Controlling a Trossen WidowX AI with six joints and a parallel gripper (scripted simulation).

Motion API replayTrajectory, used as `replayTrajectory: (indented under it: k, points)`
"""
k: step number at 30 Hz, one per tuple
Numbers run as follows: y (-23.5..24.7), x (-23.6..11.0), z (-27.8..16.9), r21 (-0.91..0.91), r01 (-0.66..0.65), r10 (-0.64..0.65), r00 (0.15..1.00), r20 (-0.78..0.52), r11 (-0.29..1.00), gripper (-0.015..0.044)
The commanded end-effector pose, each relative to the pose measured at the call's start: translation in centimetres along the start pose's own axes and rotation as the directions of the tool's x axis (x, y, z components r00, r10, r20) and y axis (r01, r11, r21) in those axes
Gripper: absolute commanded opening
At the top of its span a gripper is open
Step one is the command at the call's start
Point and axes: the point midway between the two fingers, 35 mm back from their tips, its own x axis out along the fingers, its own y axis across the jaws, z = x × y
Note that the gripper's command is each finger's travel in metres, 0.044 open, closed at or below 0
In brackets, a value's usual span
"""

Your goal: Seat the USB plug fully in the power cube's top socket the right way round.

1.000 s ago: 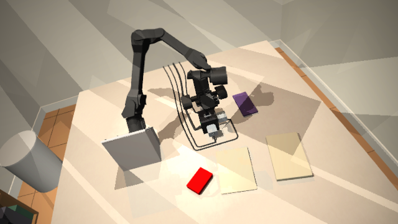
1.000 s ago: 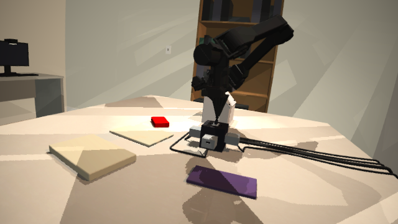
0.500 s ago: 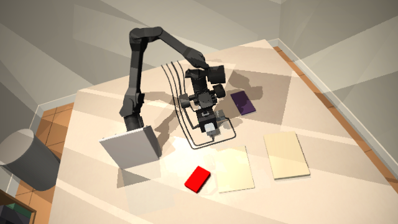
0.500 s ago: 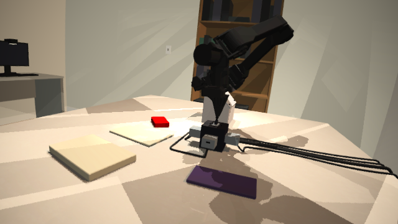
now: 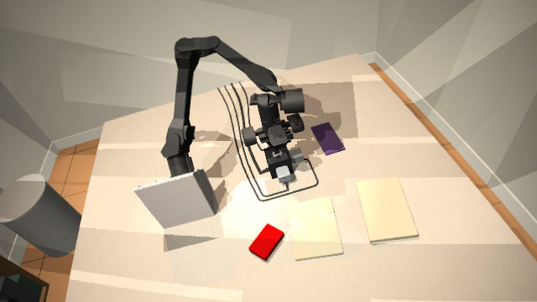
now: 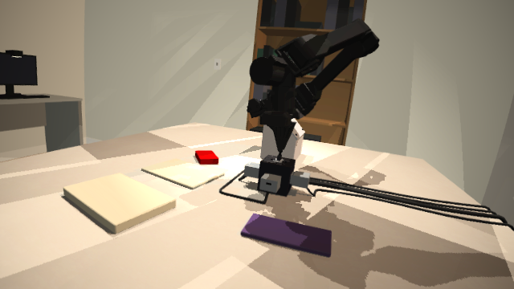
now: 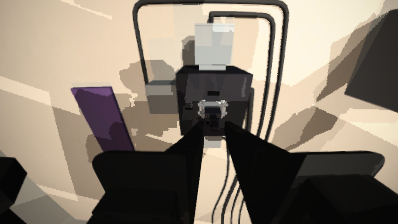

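Note:
The black power cube [image 5: 279,165] [image 6: 277,181] [image 7: 215,85] stands mid-table with cables running from it. The metal-rimmed USB plug [image 7: 212,108] [image 6: 278,160] sits in the socket on the cube's top face. My gripper [image 7: 214,125] [image 6: 279,155] points straight down right above the plug. Its fingers are parted by a small gap and hold nothing; the plug shows between and just beyond the tips. In the top view the wrist hides most of the cube's top.
Grey side plugs [image 6: 252,170] [image 6: 302,177] and black cables [image 6: 401,198] [image 7: 274,75] leave the cube. A purple card [image 5: 328,138] [image 6: 287,234] [image 7: 102,117], a red block [image 5: 267,242] [image 6: 206,156], two cream pads [image 5: 386,210] [image 5: 316,228] and a white box [image 5: 176,201] lie around.

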Motion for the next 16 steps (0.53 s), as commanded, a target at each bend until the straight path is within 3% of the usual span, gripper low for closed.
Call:
replayTrajectory:
  k: [1,16]
  points:
    - [0.0,0.0,0.0,0.001,-0.001,0.001,1.000,0.000,1.000,0.0095]
    - [0.0,-1.1,-0.1,0.000,0.000,0.000,1.000,0.000,1.000,0.0095]
